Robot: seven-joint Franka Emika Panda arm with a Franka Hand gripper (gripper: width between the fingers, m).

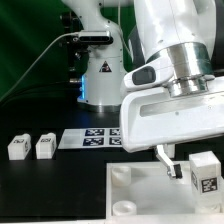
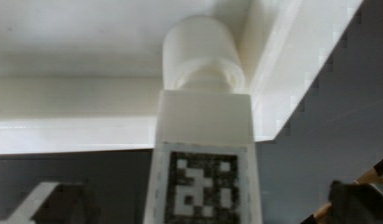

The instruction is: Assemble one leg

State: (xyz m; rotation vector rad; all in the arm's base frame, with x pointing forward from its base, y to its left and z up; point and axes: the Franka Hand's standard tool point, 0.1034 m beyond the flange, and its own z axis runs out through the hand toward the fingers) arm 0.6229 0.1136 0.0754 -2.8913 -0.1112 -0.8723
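Note:
A white leg (image 1: 206, 180) with a black-and-white tag stands on the large white panel (image 1: 140, 195) at the exterior view's right. My gripper (image 1: 203, 166) is down around it. One dark fingertip (image 1: 171, 168) shows apart from the leg, and the other is hidden. In the wrist view the leg (image 2: 202, 130) is centred between my fingers (image 2: 42, 205). Its rounded end (image 2: 209, 55) meets the panel's (image 2: 81, 70) corner. There is a gap on each side of the leg, so the gripper (image 2: 206, 208) is open and not gripping. Two more legs (image 1: 18, 147) (image 1: 45, 146) lie on the table at the left.
The marker board (image 1: 92, 138) lies flat behind the panel. The robot's base (image 1: 100, 80) stands at the back, with a cable to its left. The panel has round sockets (image 1: 122, 174) at its left corners. The table is black.

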